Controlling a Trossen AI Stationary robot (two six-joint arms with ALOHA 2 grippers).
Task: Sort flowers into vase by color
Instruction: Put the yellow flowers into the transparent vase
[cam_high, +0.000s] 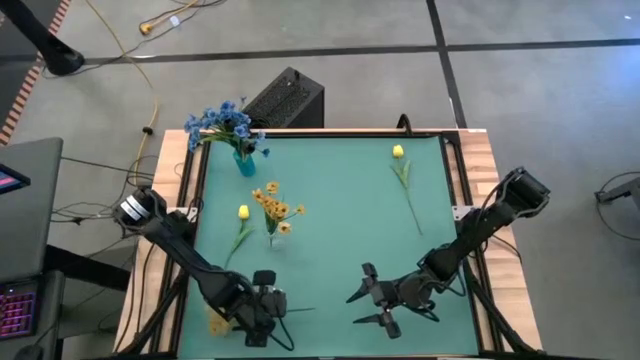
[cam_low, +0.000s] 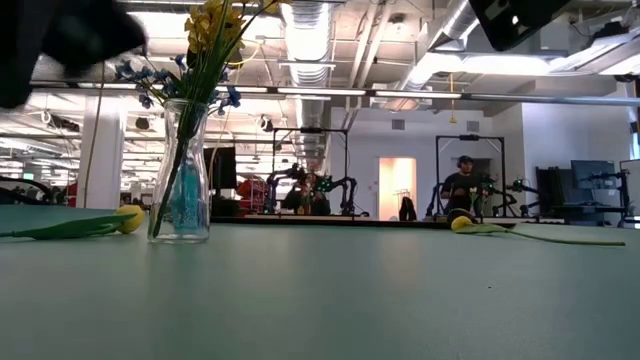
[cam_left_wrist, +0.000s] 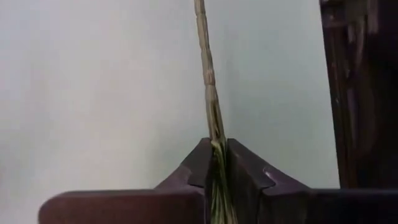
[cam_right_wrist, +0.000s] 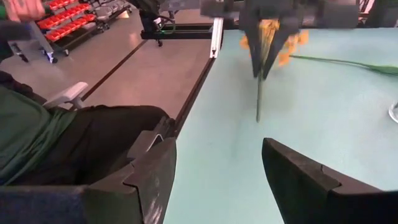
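My left gripper (cam_high: 270, 306) stands near the table's front left, shut on a yellow spray flower. The flower's blossoms (cam_high: 218, 320) show left of the gripper and its thin stalk (cam_high: 300, 310) runs right. My right gripper (cam_high: 358, 305) waits open at the front, right of centre, with nothing between its fingers. A clear vase (cam_high: 272, 238) holds yellow sprays. A blue vase (cam_high: 243, 160) at the far left holds blue sprays. Two yellow bud stems (cam_high: 241, 225) (cam_high: 405, 180) lie flat on the mat. My left gripper pinches the spray's green stalk (cam_left_wrist: 216, 146) between its two fingers (cam_left_wrist: 245, 171). The fingers slant down from above. The stalk runs on past the fingertips roughly in line with them, its free end (cam_right_wrist: 259, 109) hanging below and looking clear of the mat. The blossoms (cam_right_wrist: 292, 43) sit behind the fingers.
The green mat (cam_high: 340, 250) has bare room in its middle and along the front between the grippers. A black box (cam_high: 285, 100) stands beyond the far edge. A seated person (cam_right_wrist: 74, 143) is beside the table's front edge.
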